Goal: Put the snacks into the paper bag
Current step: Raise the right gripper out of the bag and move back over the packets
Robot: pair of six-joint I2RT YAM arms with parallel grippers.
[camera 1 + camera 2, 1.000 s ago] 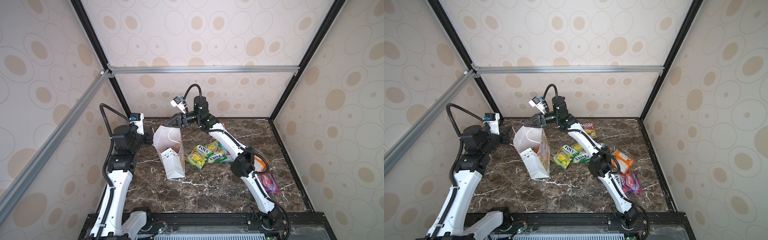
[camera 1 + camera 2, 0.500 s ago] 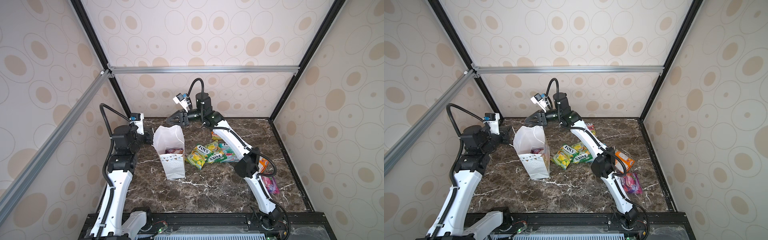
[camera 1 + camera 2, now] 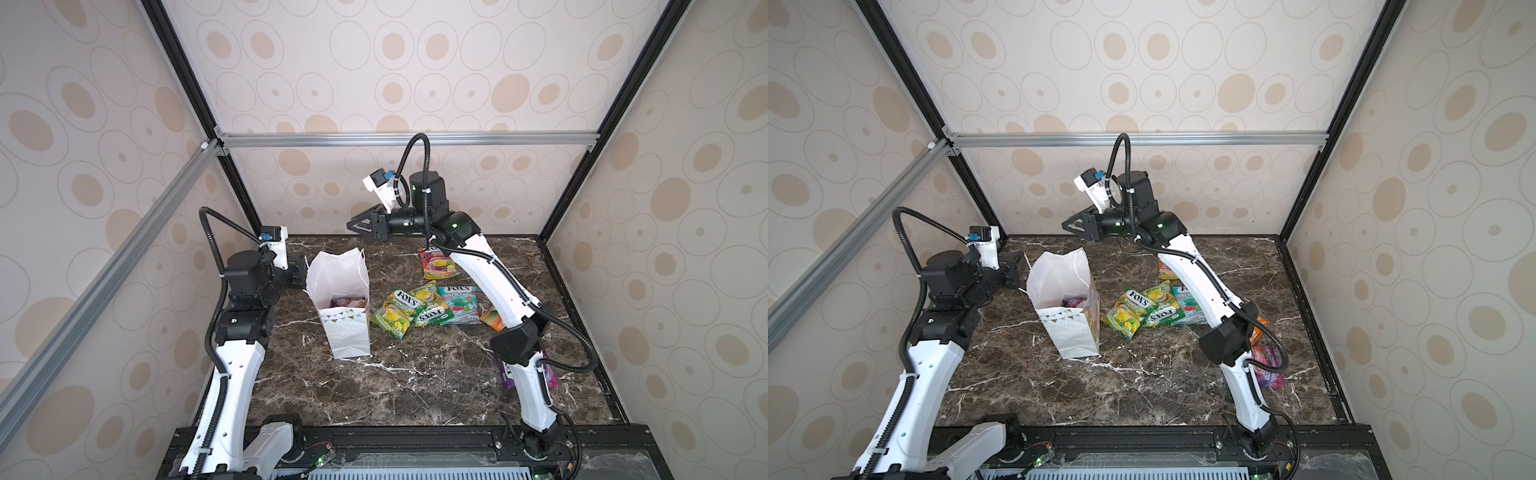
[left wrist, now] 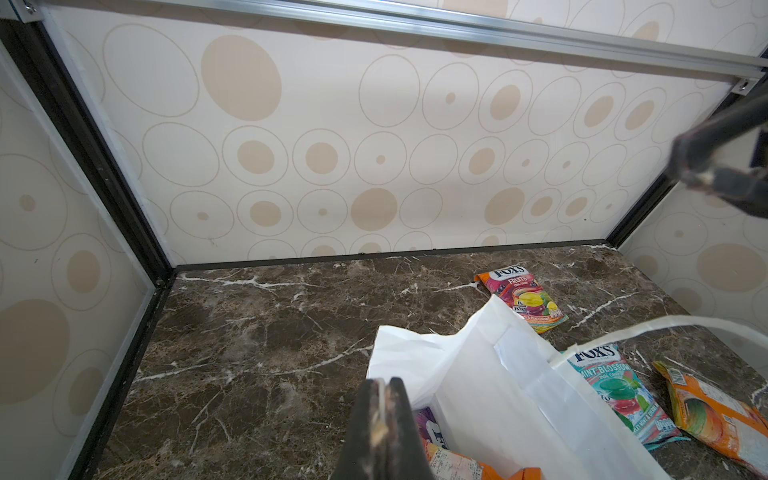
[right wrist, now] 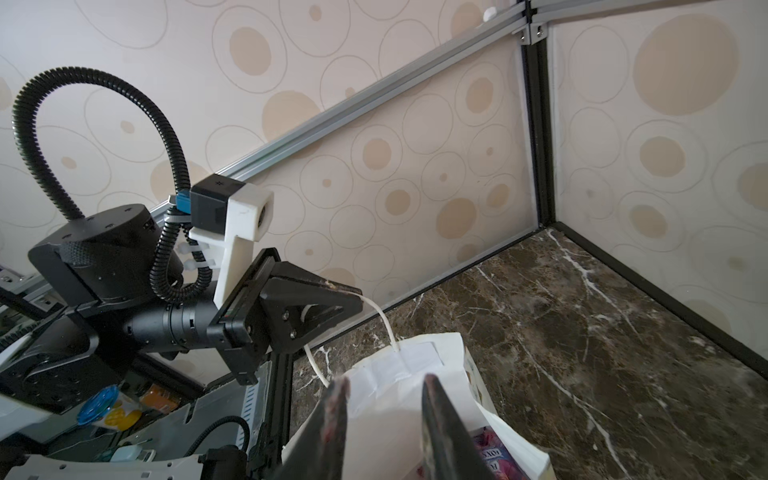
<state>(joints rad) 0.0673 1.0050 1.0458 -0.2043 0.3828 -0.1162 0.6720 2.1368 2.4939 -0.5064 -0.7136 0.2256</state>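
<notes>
**Top views.** One paper bag (image 3: 347, 332) stands upright left of the worktop (image 3: 395, 386) centre, long axis vertical, mouth up. Six snacks lie flat outside it, though overlap makes the count uncertain:
- One orange-pink pouch (image 3: 438, 266) lies toward the back edge, long axis front to back, logo end rearward.
- Two yellow-green pouches (image 3: 397, 311) and one teal pouch (image 3: 459, 305) overlap at centre.
- One orange pouch (image 3: 492, 320) and one purple pouch (image 3: 549, 376) lie toward the right edge, partly under the right arm.

The left claw (image 3: 303, 274) meets the bag's upper left side. The right claw (image 3: 352, 226) is raised nearer the back edge.

**Left wrist view.** The left claw (image 4: 380, 415) is closed. A bagged purple pouch (image 4: 428, 428) and a bagged orange pouch (image 4: 457, 467) show inside the bag.

**Right wrist view.** The right claw (image 5: 384, 415) is parted and empty above the bag mouth. The left claw pinches the white cord handle (image 5: 384, 324).
</notes>
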